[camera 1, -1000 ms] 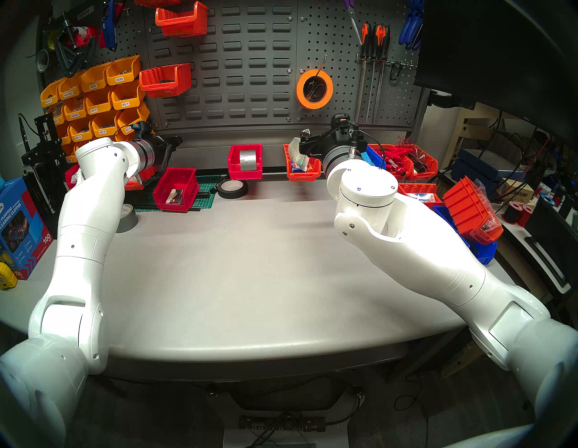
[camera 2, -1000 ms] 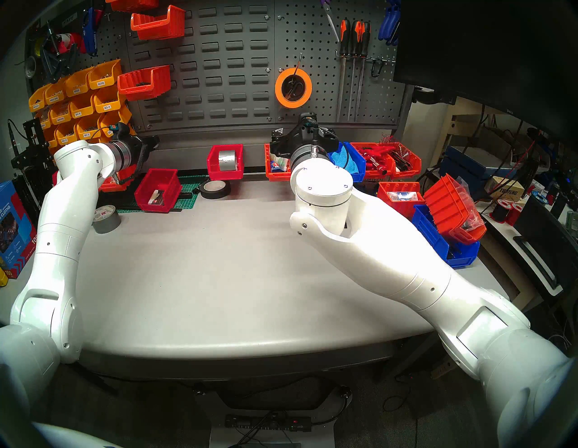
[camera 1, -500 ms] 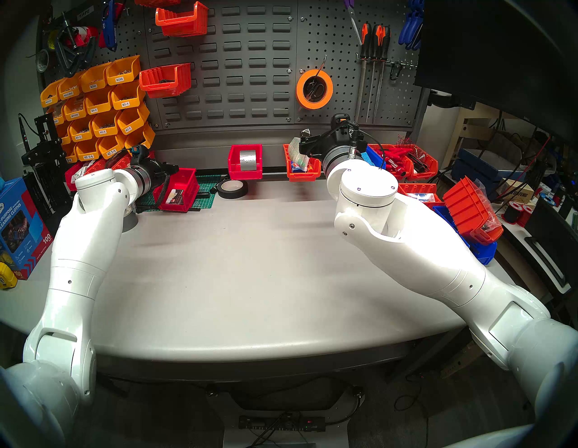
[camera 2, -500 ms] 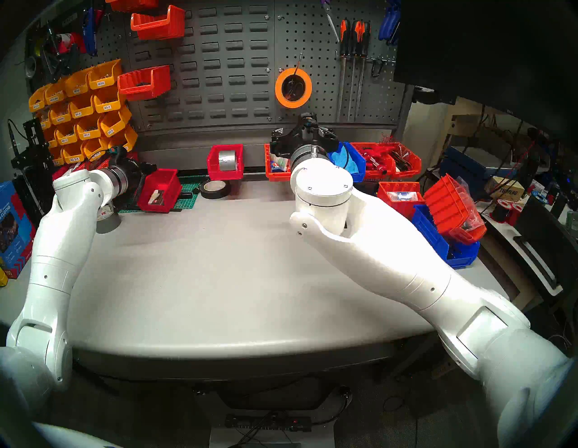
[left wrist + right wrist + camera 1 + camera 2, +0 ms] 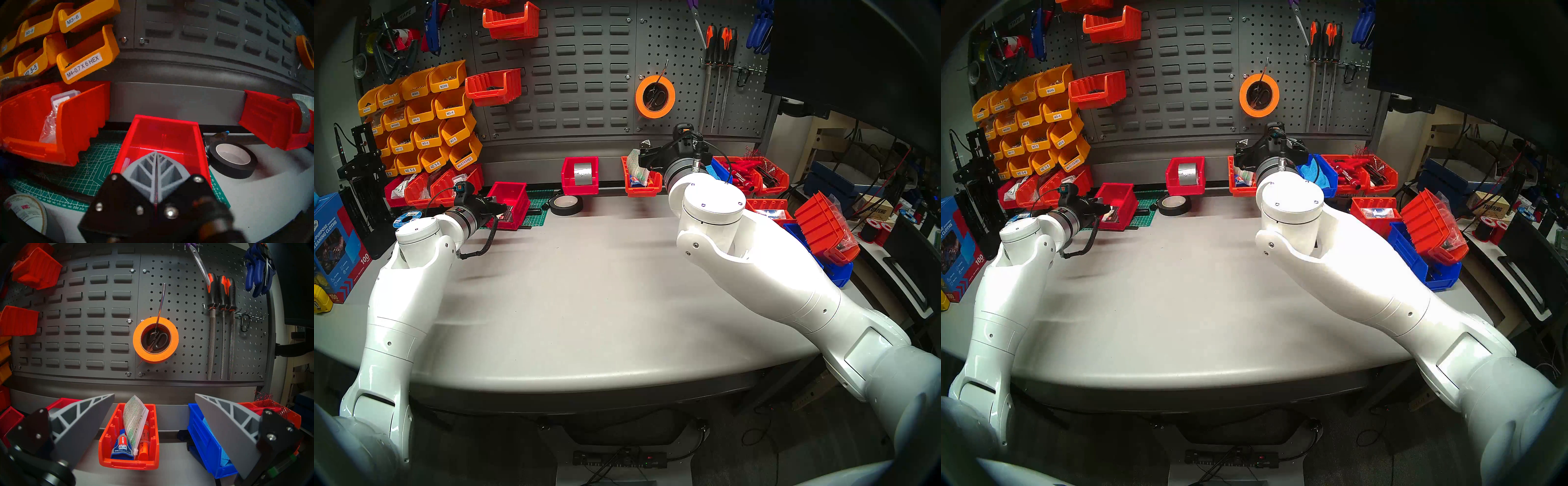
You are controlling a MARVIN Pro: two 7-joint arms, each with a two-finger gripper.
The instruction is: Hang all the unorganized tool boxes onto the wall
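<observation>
- My left claw (image 5: 155, 171) has its 2 grey ribbed fingers pressed flat together, tips meeting in a leaf-like point, with nothing between them.
- It hangs over the near rim of the plain red bin (image 5: 163, 135), a smooth, glossy, straight-walled plastic box lying partly on the green gridded cutting mat (image 5: 71, 179); the small cards inside are mostly hidden behind my fingers.
- My right claw (image 5: 154, 412) stands wide apart, its 2 wedge-shaped, truss-patterned fingers (image 5: 81, 419) empty.
- Between them I see the long orange ribbed bin (image 5: 129, 461), with slotted inner walls, holding a white-green printed packet (image 5: 136, 419) and a blue-capped super glue tube (image 5: 123, 446); it sits against the plain grey rail at the foot of the wall.
- The wall (image 5: 578, 85) is dark grey sheet metal, with rows of rectangular louvre slots in the middle and round pegboard holes at the sides.
- A matt black tape roll (image 5: 232, 160) lies flat on the pale grey surface (image 5: 585, 288), just beside the red bin.
</observation>
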